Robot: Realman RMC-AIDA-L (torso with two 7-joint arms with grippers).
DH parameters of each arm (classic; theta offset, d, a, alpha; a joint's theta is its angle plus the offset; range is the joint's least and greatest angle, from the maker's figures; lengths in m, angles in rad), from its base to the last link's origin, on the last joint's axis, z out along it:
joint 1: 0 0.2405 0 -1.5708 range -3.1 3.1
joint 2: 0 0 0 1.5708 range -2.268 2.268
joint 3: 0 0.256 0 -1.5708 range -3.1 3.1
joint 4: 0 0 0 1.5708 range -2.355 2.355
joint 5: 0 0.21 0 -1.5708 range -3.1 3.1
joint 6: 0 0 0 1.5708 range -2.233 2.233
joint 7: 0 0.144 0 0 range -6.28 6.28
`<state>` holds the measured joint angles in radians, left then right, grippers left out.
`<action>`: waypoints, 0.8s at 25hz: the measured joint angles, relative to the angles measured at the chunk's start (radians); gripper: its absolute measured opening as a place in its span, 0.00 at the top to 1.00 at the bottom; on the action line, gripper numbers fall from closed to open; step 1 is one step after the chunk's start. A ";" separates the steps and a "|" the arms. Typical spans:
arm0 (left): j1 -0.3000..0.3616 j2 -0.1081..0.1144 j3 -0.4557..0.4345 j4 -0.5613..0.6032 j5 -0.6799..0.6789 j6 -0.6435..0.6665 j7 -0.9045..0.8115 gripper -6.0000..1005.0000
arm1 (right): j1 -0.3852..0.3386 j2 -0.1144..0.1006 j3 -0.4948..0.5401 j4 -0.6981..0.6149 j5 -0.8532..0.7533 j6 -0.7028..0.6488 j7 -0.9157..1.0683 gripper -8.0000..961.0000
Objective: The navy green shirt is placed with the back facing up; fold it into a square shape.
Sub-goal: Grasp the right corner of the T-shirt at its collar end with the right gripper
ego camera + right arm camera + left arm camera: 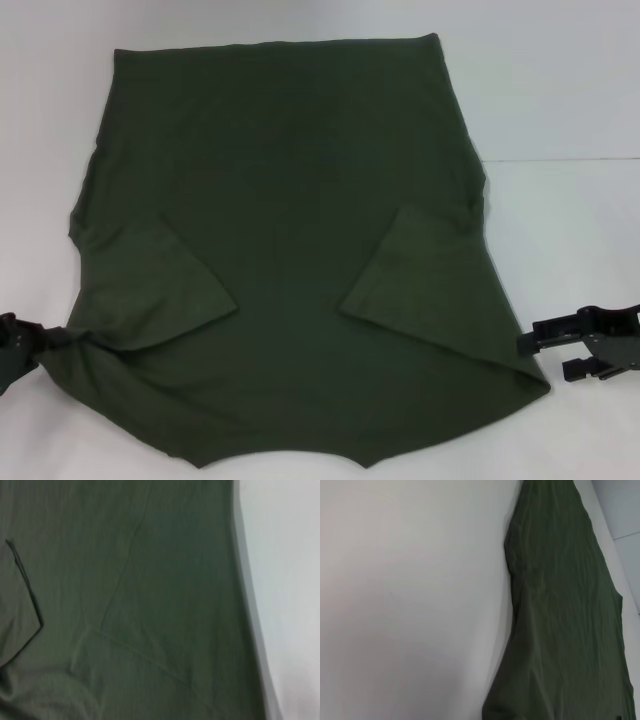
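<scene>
Head view shows my left claw [22, 345] nearest me at the low left, pinching a bunched corner of the navy green shirt [290, 260]. My right claw [590, 345] sits at the low right, just beside the shirt's other near corner. It looks spread, and I do not see cloth between its fingers.

The shirt lies flat on the white worktop [570, 90], filling the middle of it. Both sleeves are already folded in over the body, the left sleeve [165, 285] and the right sleeve [415, 275]. So I think the side folds are begun, but the shirt is not a square yet. It looks like the long fold from near to far is left to do.

The shirt's long way runs from me straight out. Its wide, pointy end is near me, and its narrower straight edge is far away.
</scene>
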<state>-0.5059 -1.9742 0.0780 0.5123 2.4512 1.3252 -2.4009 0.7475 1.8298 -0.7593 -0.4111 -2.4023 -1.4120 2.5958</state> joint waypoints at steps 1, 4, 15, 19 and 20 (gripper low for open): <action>-0.001 0.000 -0.001 0.000 0.000 0.000 0.000 0.98 | 0.001 0.001 0.000 0.000 0.000 0.003 -0.001 0.02; -0.003 -0.001 -0.003 0.000 0.000 0.001 0.000 0.98 | 0.003 0.004 -0.002 0.000 0.000 0.009 -0.002 0.02; -0.006 -0.002 -0.006 -0.010 0.000 0.000 -0.002 0.98 | 0.017 0.019 -0.029 0.002 0.000 0.029 -0.009 0.02; -0.007 0.000 -0.006 -0.011 0.000 0.000 -0.003 0.98 | 0.024 0.022 -0.044 0.014 0.000 0.043 -0.010 0.02; -0.008 0.000 -0.006 -0.011 -0.002 0.000 -0.003 0.98 | 0.026 0.023 -0.048 0.016 0.000 0.045 -0.010 0.02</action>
<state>-0.5138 -1.9743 0.0722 0.5015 2.4493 1.3256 -2.4038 0.7738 1.8528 -0.8072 -0.3954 -2.4021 -1.3669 2.5856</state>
